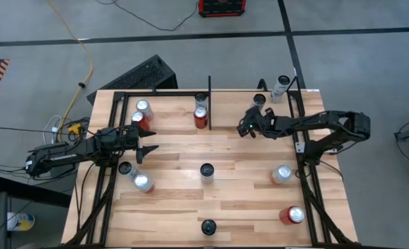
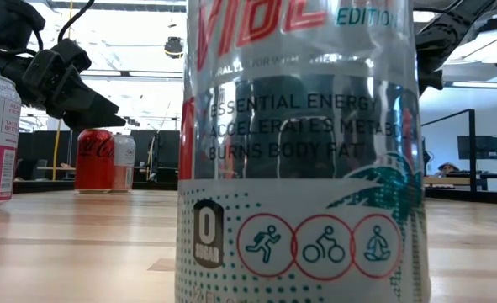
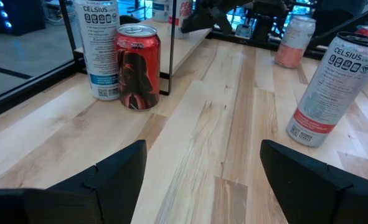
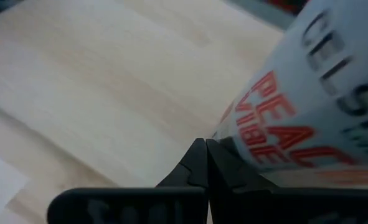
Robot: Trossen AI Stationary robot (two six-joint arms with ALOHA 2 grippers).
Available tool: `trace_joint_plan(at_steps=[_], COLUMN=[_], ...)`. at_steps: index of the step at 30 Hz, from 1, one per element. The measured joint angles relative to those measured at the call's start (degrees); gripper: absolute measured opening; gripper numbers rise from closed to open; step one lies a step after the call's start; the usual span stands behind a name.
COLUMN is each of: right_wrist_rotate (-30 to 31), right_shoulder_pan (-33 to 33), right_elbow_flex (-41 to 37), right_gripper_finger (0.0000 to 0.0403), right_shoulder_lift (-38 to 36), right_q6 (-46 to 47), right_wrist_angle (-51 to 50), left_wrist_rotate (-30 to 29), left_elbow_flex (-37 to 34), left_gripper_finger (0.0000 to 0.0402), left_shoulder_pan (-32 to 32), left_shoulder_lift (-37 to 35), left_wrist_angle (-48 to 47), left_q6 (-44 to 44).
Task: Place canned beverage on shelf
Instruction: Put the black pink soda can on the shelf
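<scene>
The shelf (image 1: 176, 200) is a light wooden plank surface framed by black rails, with a short black divider bar (image 1: 209, 93) at the far side. Several cans stand upright on it. My right gripper (image 1: 243, 130) is shut and slants down at the far right. Its fingertips (image 4: 207, 144) are close beside a white Celsius can (image 4: 308, 93), which stands right of the divider (image 1: 259, 101). My left gripper (image 1: 151, 138) hangs open over the left part of the shelf with nothing between its fingers (image 3: 203, 144). My right gripper's shut fingertips (image 4: 202, 155) stand right against the lower side wall (image 4: 246, 146) of the white Celsius can, coming at it slanting down from the table's right side. I cannot tell whether they touch it. The can stands on the planks.
A red can (image 1: 201, 117) and a tall Celsius can (image 3: 96, 50) stand by the divider. More cans are at far left (image 1: 140, 114), near left (image 1: 138, 178), middle (image 1: 207, 171), right (image 1: 282, 174), near right (image 1: 292, 215) and near edge (image 1: 209, 226). One can (image 1: 282, 84) stands at the far right corner.
</scene>
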Motion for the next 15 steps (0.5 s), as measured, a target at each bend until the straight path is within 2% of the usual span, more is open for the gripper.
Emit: trace_joint_plan(at_steps=[3,7,15], right_wrist_rotate=[-3.11,-3.18,-2.11], right_shoulder_pan=[-0.94,-1.17,-2.33], right_elbow_flex=[0.00,0.19,4.64], right_gripper_finger=[0.0015,0.0015,0.0015], right_shoulder_lift=[0.00,-0.02,-0.02], right_q6=[0.11,0.18,0.11], right_wrist_angle=[-1.01,-1.95,-10.00], left_wrist_rotate=[0.00,0.00,-0.02], left_elbow_flex=[0.00,0.00,0.02], left_gripper_finger=[0.0300,0.0300,0.0300], left_shoulder_pan=[0.00,0.00,0.02], left_shoulder_lift=[0.00,0.00,0.00], left_wrist_angle=[0.00,0.00,0.00], left_q6=[0.01,0.01,0.01])
